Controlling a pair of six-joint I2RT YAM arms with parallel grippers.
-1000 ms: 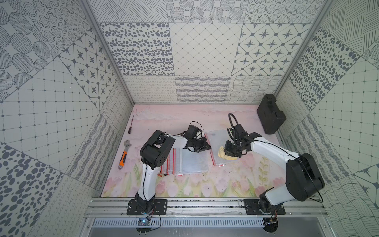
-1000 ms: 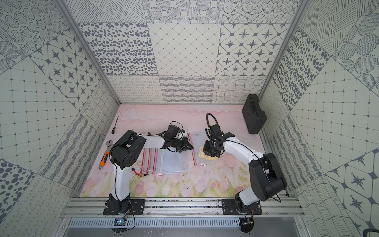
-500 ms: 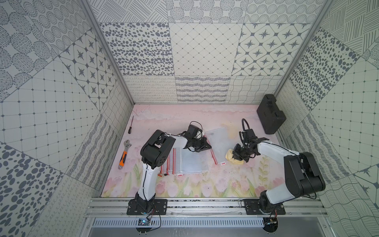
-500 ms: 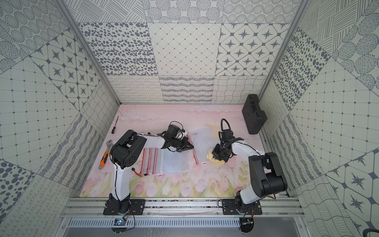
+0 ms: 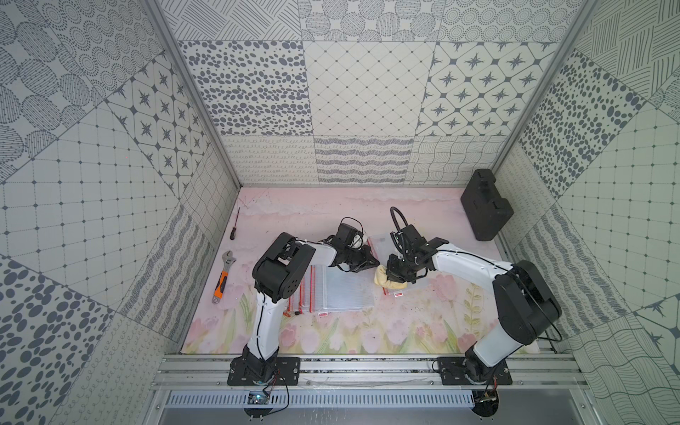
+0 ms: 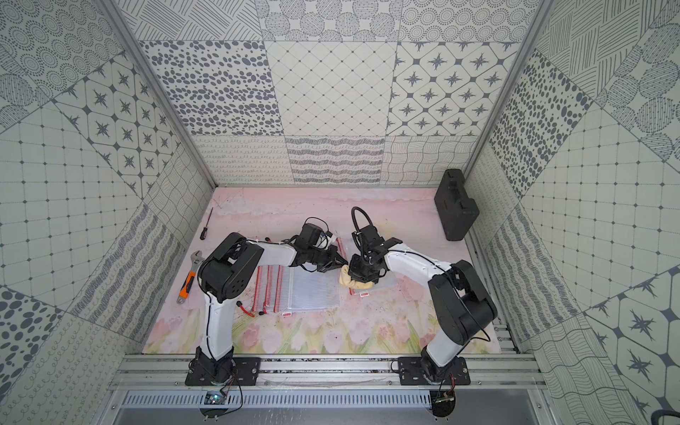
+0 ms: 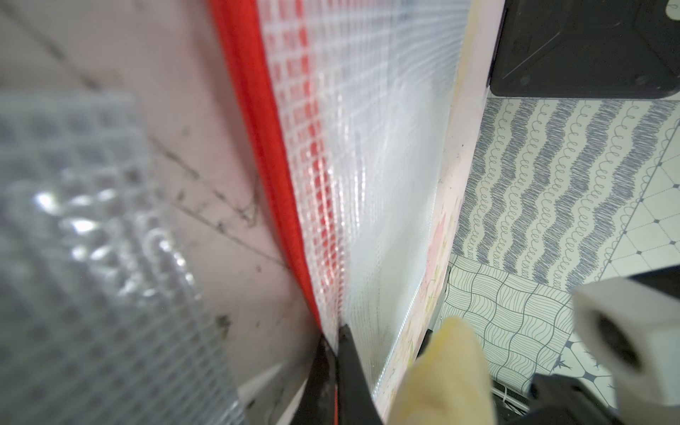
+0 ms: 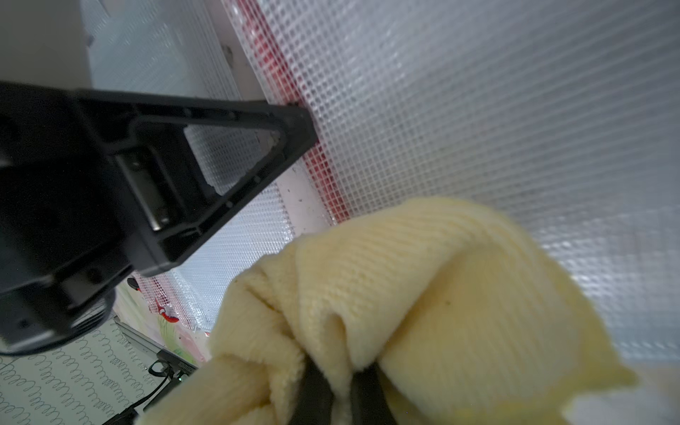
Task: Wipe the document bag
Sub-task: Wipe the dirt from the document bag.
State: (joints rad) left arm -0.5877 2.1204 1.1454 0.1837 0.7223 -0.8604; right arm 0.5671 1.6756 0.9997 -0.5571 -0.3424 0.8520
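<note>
Wiping step: left gripper (image 7: 334, 331) pinches the bag (image 7: 386, 165) by its red edge; right gripper (image 8: 336, 371) pinches the cloth (image 8: 423, 287) on it. Next, likely: sweep across the mesh.

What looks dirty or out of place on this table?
Dark specks and scratch lines mark the pink mat beside the document bag; a wrench and screwdriver lie at the mat's left edge, unrelated to wiping.

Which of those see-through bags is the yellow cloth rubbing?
The lone bag lying apart from the stack, on its right; the left fingers pinch its red edge.
</note>
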